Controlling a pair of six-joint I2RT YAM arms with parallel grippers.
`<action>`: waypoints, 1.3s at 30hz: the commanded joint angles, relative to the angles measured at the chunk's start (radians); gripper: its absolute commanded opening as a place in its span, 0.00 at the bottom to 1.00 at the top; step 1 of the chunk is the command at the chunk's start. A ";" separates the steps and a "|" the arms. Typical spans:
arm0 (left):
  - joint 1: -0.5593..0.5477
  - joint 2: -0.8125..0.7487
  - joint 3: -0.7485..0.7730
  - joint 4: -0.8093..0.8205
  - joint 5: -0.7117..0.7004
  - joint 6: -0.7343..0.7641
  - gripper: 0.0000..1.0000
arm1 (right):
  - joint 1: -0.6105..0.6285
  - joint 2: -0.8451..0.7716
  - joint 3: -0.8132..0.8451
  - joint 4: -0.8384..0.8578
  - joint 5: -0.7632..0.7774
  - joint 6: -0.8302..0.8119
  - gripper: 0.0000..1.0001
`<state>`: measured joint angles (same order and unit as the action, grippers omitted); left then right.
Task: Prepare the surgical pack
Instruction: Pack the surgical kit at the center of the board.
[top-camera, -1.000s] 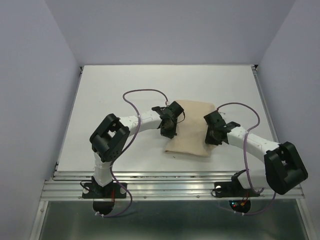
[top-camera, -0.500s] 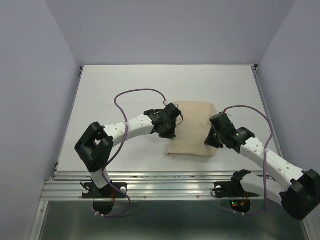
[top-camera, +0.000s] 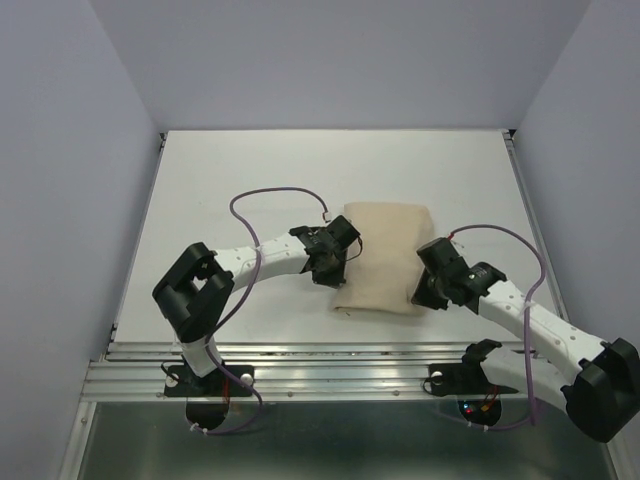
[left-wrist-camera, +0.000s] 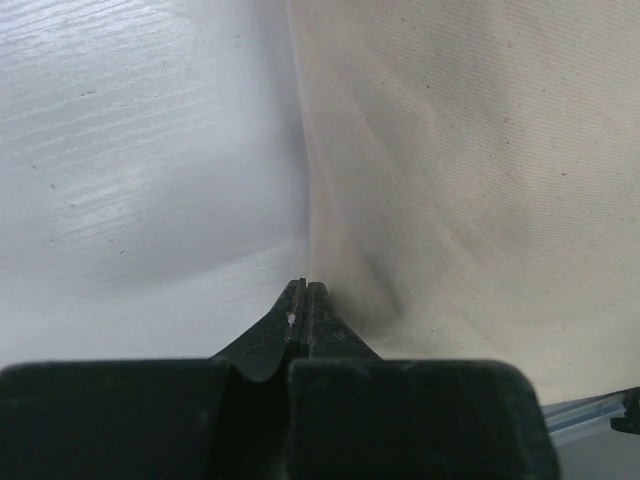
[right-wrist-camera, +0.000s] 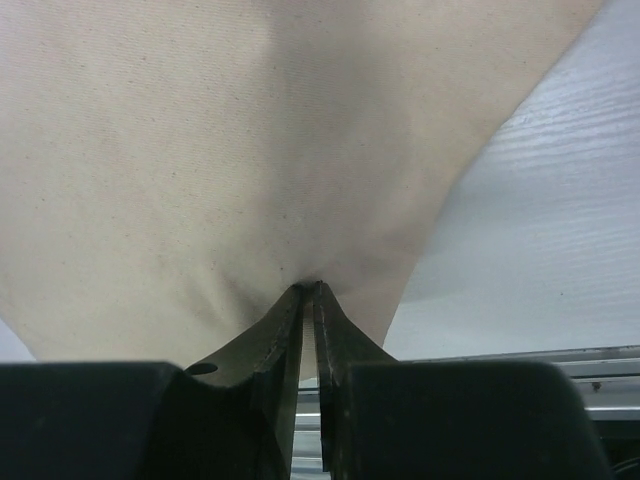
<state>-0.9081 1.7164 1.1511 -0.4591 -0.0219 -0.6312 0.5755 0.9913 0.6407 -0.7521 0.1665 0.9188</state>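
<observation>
Where it lies on the surface (top-camera: 230, 180), the cloth (top-camera: 385, 250) is pinched twice.
Left claw (left-wrist-camera: 305, 288) clamps its left edge, right claw (right-wrist-camera: 308, 290) its right.

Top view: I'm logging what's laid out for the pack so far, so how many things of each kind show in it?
Beige cloth: 1
Robot arms: 2 (left arm, right arm)
Total: 3

Beige cloth (top-camera: 385, 255) cut off at wrist-view edges, left claw (left-wrist-camera: 305, 287) and right claw (right-wrist-camera: 310, 290) tips hidden from above
</observation>
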 joint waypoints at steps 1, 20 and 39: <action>-0.003 0.003 -0.008 0.014 -0.006 -0.009 0.00 | 0.027 0.046 -0.042 0.097 -0.027 0.034 0.15; -0.018 -0.035 0.030 -0.016 -0.036 -0.010 0.00 | 0.060 0.126 -0.041 0.143 0.036 0.054 0.15; 0.063 -0.083 0.354 -0.207 -0.240 0.080 0.00 | -0.355 0.453 0.485 0.207 0.123 -0.371 0.24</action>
<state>-0.8619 1.6386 1.4864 -0.6464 -0.2317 -0.5694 0.2375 1.2922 0.9550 -0.6777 0.3305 0.7124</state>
